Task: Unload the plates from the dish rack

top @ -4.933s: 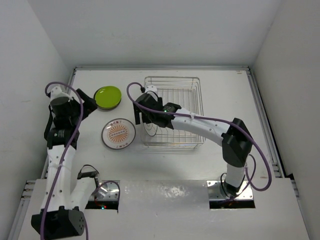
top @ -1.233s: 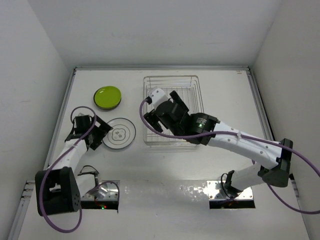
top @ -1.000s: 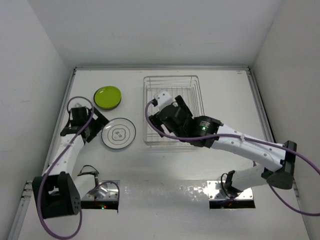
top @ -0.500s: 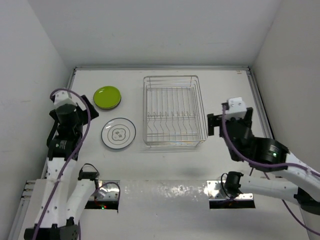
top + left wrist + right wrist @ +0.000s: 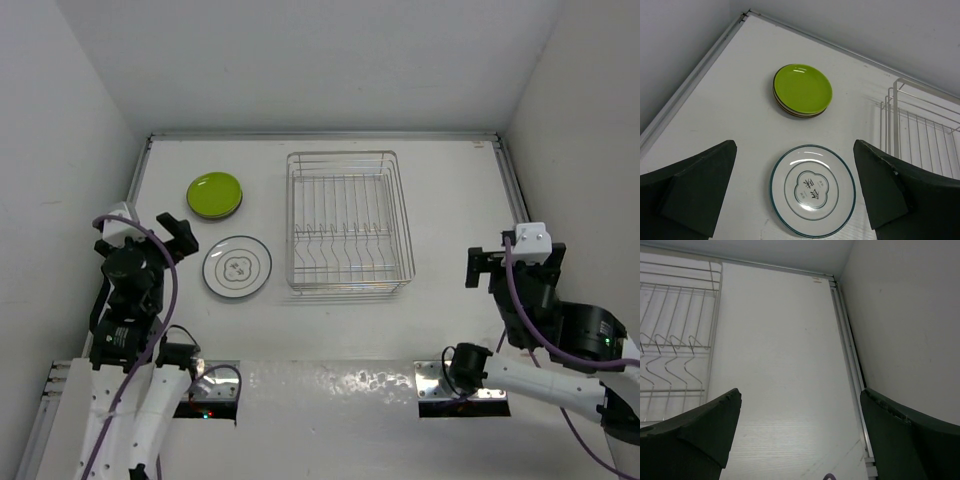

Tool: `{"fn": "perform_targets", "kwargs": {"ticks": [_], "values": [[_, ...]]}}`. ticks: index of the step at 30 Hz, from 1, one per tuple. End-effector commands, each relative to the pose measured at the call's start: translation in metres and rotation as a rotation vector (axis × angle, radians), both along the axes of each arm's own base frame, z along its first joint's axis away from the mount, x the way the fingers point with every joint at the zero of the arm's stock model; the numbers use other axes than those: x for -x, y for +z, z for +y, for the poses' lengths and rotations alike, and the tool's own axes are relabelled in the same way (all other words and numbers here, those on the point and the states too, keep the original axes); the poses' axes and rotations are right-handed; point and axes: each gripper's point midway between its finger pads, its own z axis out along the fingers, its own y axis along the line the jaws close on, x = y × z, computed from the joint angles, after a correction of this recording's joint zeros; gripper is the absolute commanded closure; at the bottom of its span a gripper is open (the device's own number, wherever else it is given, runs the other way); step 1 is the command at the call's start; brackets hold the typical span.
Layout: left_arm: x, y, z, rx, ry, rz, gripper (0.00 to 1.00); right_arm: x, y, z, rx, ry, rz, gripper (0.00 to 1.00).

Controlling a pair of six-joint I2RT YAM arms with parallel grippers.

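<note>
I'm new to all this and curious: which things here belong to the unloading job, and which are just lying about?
Job: dish rack, green plate stack, white teal-rimmed plate.
Just there: table, walls.

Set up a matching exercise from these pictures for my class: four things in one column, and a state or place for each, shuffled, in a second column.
Things
1. lime green plate
2. white plate
3. dish rack
4. right gripper

States
a. open, holding nothing
b. has no plates in it
c. top of a small stack
d. printed motif in its centre

Pairs: 1-c; 2-d; 3-b; 4-a
</note>
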Motion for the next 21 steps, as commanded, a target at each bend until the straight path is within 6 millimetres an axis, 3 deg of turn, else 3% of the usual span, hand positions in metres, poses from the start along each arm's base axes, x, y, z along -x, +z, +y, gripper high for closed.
{"fn": "perform_targets", "kwargs": {"ticks": [1,21], "values": [[0.0,0.01,0.001,-0.001,0.008,-0.048,0.0,0.001,-0.003,-0.007,0.027,-0.038,-0.002,0.01],[0.007,0.012,0.006,0.016,0.052,-0.07,0.0,-0.002,-0.012,0.004,0.007,-0.008,0.007,0.01]]}}
